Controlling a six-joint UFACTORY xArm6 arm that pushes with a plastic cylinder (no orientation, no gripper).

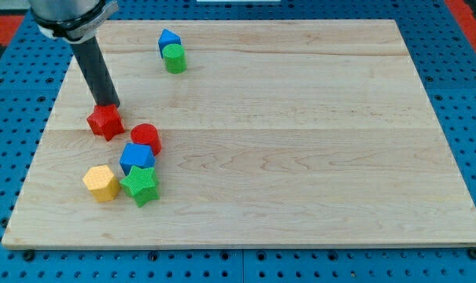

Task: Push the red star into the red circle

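Note:
The red star (pixel 105 121) lies on the wooden board at the view's left. The red circle (pixel 145 137) is a short cylinder just to the star's lower right, a small gap apart. My tip (pixel 108 105) touches the star's upper edge, on the side away from the circle. The dark rod rises from there to the view's top left.
A blue block (pixel 136 157), a green star (pixel 140 185) and a yellow block (pixel 101 182) cluster below the red circle. A blue block (pixel 168 38) and a green cylinder (pixel 175 58) sit together near the view's top. The board's left edge (pixel 45 134) is close to the star.

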